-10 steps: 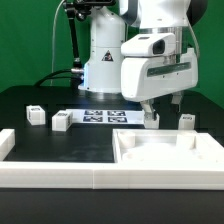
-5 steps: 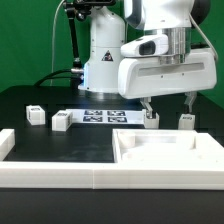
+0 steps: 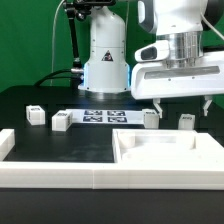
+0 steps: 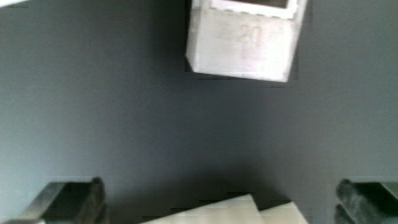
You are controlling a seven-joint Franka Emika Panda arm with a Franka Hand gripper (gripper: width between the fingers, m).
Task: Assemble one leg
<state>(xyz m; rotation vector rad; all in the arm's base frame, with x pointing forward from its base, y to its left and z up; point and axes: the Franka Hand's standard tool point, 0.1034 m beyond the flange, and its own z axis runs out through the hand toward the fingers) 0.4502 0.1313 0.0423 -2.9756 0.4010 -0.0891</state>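
Green backdrop, black table (image 3: pixel 50 140), white robot base (image 3: pixel 105 55) at the rear. Strewn along the table, four stubby white pieces: the leg (image 3: pixel 151 119) and a second leg (image 3: pixel 186 121) just behind the far rim of the large white panel (image 3: pixel 165 150), a third leg (image 3: pixel 61 121) and a fourth leg (image 3: pixel 35 115) well off toward the exterior view's left. Between the two pairs, the marker board (image 3: pixel 100 115), flat on the table. Along the near edge, a low white fence (image 3: pixel 50 172).

Over the first pair, the gripper (image 3: pixel 170 106). Hangs spread wide, gripping nothing, with one of its fingers (image 3: pixel 134 104) to either side of the pair's right-hand leg in the exterior view. Hard to judge how high above them, or how far in front.

From that distance, too small and squat to give up a long axis; shows only a dark smudge of tag, unreadable. Closer in the wrist view, one leg (image 4: pixel 244 42) on the dark table ahead of the gripper (image 4: pixel 217 198). Lies with its long axis running away from the fingertips, skewed a little off that line, far end cut off by the frame edge. Cannot tell which of the four. Fingers (image 4: pixel 71 200) there only as dark tips at the frame edge, far apart. Between them, a pale corner of the panel (image 4: pixel 222 212), cropped and out of focus.
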